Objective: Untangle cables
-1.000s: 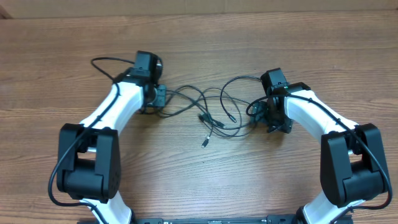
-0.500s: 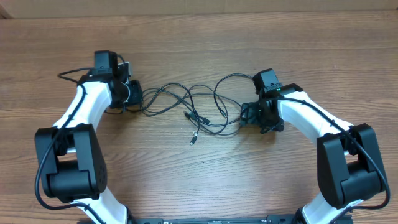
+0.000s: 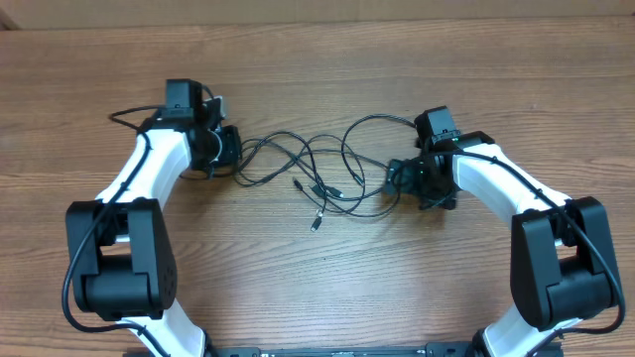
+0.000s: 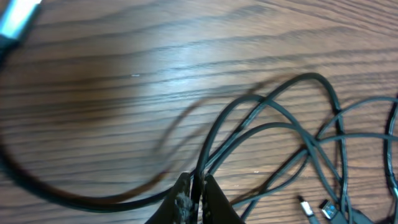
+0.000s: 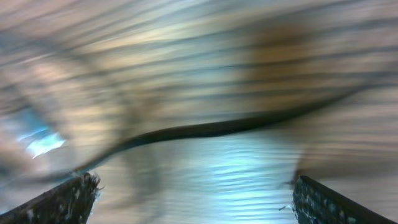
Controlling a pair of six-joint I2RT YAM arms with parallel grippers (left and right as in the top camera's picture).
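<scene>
leftward goes the left gripper [image 3: 226, 149] compared with a second ago, pinched tight on one of the cables [image 3: 316, 171], which sprawl between both grippers. right gripper [image 3: 402, 178] gapes wide. they look light, limp, slippery; grip beside a plug [image 3: 316, 222].

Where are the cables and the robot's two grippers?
cables [image 4: 310, 76], left wrist view, top of the loop.
left gripper [image 4: 194, 186], left wrist view, between its closed fingertips.
right gripper [image 5: 196, 200], right wrist view, gap between its open fingertips.

No legible text or markings anywhere.
</scene>
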